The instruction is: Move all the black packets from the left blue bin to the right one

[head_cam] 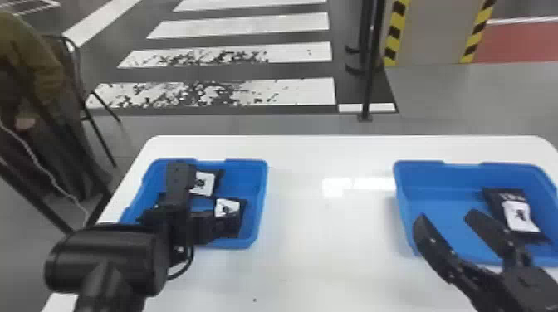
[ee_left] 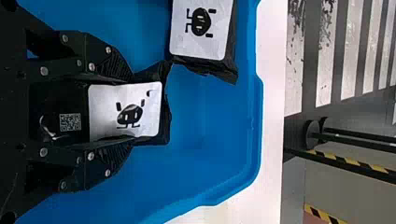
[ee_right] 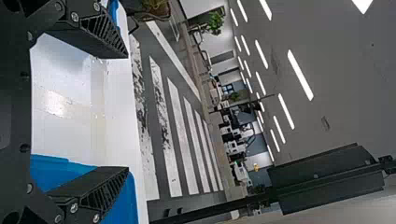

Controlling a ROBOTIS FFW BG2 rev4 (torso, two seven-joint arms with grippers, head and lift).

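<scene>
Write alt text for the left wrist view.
The left gripper holds a black packet with a white label between its two fingers, against the blue bin. Another black packet lies close by in the bin.

At eight o'clock in the head view, the left arm has a glossy black, barrel-shaped housing (head_cam: pixel 104 265) and a thin, rounded black cable (head_cam: pixel 189 263). Around four o'clock, the matte black right gripper (head_cam: pixel 446 215) has flat, tapering fingers (head_cam: pixel 431 240) — slanted ribs (ee_right: pixel 111 35) and round, silvery metal screws (ee_right: pixel 74 17) mark its wrist view.
</scene>
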